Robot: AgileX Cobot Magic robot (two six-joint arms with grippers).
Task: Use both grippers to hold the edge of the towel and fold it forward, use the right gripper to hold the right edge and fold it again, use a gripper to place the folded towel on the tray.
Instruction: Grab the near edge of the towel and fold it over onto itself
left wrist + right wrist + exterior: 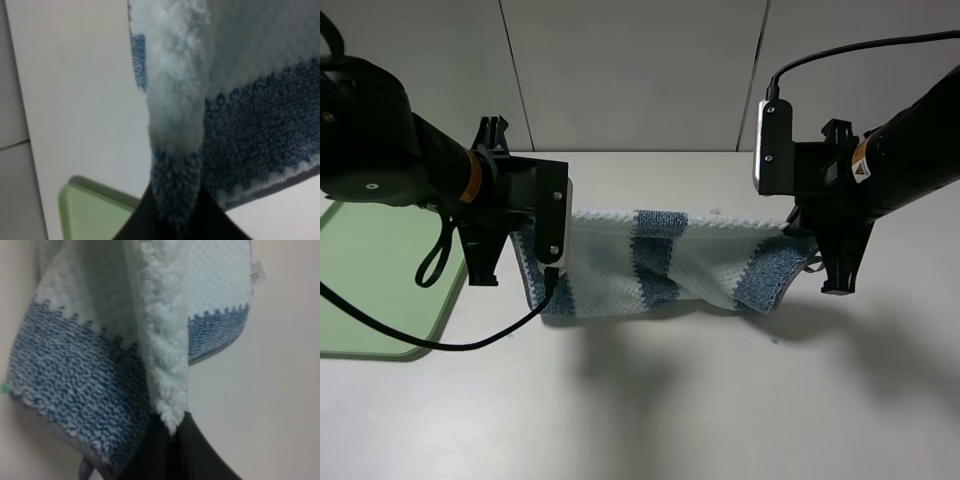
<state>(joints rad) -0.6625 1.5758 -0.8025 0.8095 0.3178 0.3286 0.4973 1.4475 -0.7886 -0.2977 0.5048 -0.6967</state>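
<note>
Now your left gripper and right gripper each pinch a towel corner, its length stretched between them, cloth hanging below.

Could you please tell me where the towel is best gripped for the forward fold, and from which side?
Grip the towel along its upper edge at the two end corners, one gripper coming in from each end. It is limp and droops, so only spread holds keep it open; the left gripper and right gripper pinch it this way now.
</note>
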